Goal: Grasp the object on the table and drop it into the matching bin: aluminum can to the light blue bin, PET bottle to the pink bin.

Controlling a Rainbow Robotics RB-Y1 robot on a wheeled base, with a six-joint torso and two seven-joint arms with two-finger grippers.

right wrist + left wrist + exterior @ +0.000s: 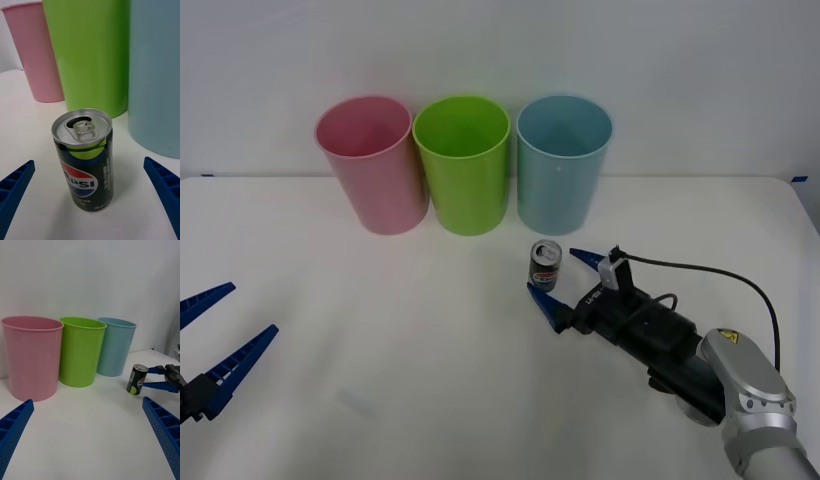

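The right gripper [565, 285] lies low over the white worktop [380, 340] with its blue fingers spread apart, one on each side of the aluminum can [545, 266] but touching neither flank; the can sits just ahead of the tips rather than deep between them. The likeliest failure is a shallow pinch: if the fingers close here they may catch only the near curve and squeeze the can forward, or tip it, since it is short and light and stands free. A further push could knock it toward the light blue bin [563, 165] just behind it; the lime green bin [463, 165] stands close beside that, so a careless release could land wrong; the pink bin [372, 165] is farther off. The can stands upright, dark-bodied, with a silver top, pull tab and a red, white and blue Pepsi logo. The left gripper [210, 340] waits, fingers apart, at the worktop's near left.
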